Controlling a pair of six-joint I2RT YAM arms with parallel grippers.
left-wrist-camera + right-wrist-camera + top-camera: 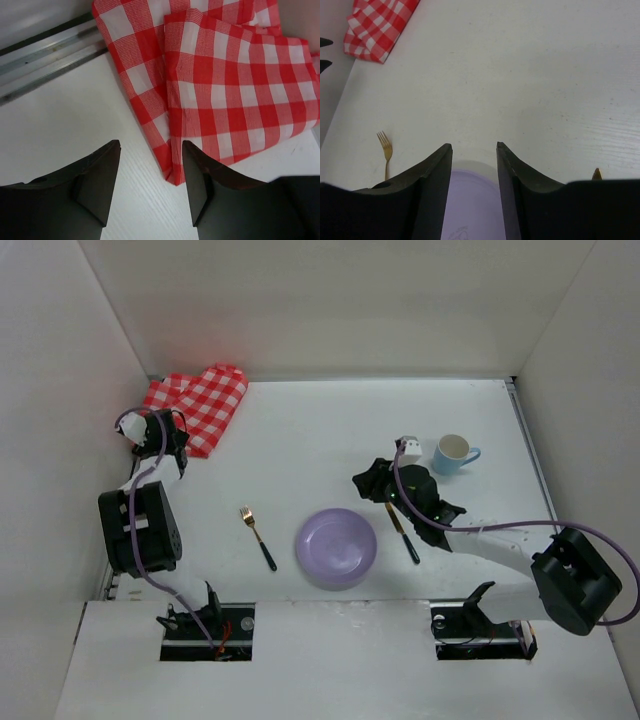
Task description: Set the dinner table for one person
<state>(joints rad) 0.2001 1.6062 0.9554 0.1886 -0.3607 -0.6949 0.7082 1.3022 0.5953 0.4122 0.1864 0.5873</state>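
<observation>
While the left gripper (pixel 151 145) hung open and empty, the checked cloth (pixel 235 85) lay just ahead on the table (pixel 65 125), upper left.

Two black-and-white arms (pixel 140 525), looped purple cables (pixel 500 525), matte black wedge-shaped pincer fingers (pixel 97 185).

Overhead above dinner table (pixel 300 440), wrist views close, sharing cloth (pixel 197 405)
</observation>
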